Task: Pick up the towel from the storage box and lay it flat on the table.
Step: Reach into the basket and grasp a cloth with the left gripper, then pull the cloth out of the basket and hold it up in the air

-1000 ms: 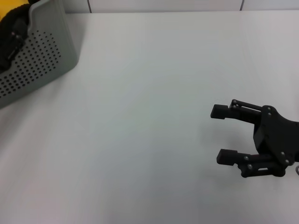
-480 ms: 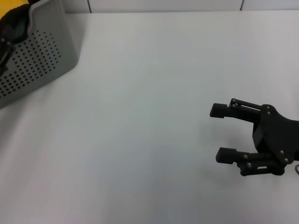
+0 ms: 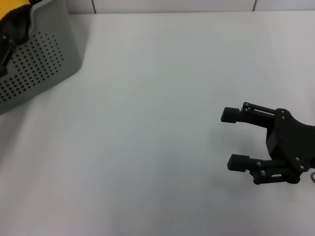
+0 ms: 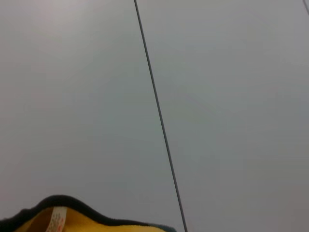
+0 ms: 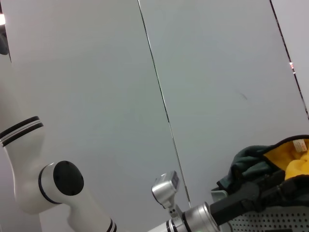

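Observation:
The light grey storage box [image 3: 42,64] with rows of holes stands at the table's [image 3: 147,123] far left corner. The towel [image 3: 12,6] bulges out of its top, yellow side showing with a dark edge. My left gripper [image 3: 6,40] is at the box's opening, half cut off by the picture's edge, and grips the bunched towel. The right wrist view shows the towel [image 5: 285,157] gathered over the left gripper's black fingers [image 5: 251,195] above the box [image 5: 270,224]. The left wrist view shows a yellow towel fold [image 4: 77,221]. My right gripper [image 3: 231,138] is open and empty over the table's right side.
The white tabletop stretches between the box and the right gripper. A grey panelled wall [image 3: 172,5] runs along the table's far edge. The robot's white body [image 5: 43,183] shows in the right wrist view.
My left gripper has shifted a little at the box's opening. The right gripper has stayed in place, open.

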Motion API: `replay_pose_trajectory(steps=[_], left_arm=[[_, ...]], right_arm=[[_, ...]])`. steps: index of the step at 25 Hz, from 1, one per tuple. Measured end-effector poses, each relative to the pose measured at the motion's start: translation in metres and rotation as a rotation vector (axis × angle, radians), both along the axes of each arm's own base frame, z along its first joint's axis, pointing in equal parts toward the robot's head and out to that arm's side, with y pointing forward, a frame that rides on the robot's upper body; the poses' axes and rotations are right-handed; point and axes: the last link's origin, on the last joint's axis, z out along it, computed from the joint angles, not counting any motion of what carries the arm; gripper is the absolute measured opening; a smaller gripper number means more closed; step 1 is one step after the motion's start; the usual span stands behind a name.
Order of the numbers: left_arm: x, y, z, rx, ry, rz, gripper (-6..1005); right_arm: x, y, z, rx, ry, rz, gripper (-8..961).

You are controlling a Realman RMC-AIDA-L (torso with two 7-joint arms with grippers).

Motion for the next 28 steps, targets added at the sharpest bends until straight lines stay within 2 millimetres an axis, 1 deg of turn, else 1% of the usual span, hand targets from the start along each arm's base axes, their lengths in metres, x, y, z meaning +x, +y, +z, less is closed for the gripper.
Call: replay_pose_trajectory(steps=[6,11,17,22,26,28], left_arm=[[-0.001,0.007,-0.006,0.011,0.044,0.031,691],[-0.003,0.007,-0.005,0.052,0.026,0.059,691],[-0.003,0.006,-0.005,0.056,0.01,0.061,518],[0.005,0.002,-0.006,0.063,-0.016,0.011,316],[0.009,-0.001,-0.005,0.075,-0.045,-0.02,251],[0.01,-0.004,0.0,0.078,-0.113,-0.04,219]], right_arm=[[0.0,-0.001,0.0,-0.002,0.003,0.0,870],[0.0,-0.001,0.0,-0.003,0.005,0.0,870],[0.0,-0.002,0.0,-0.004,0.007,0.0,870],[0.0,-0.002,-0.001,-0.005,0.008,0.0,870],[0.0,-0.002,-0.001,-0.005,0.008,-0.001,870],[0.0,-0.003,-0.001,-0.007,0.007,-0.001,870]])
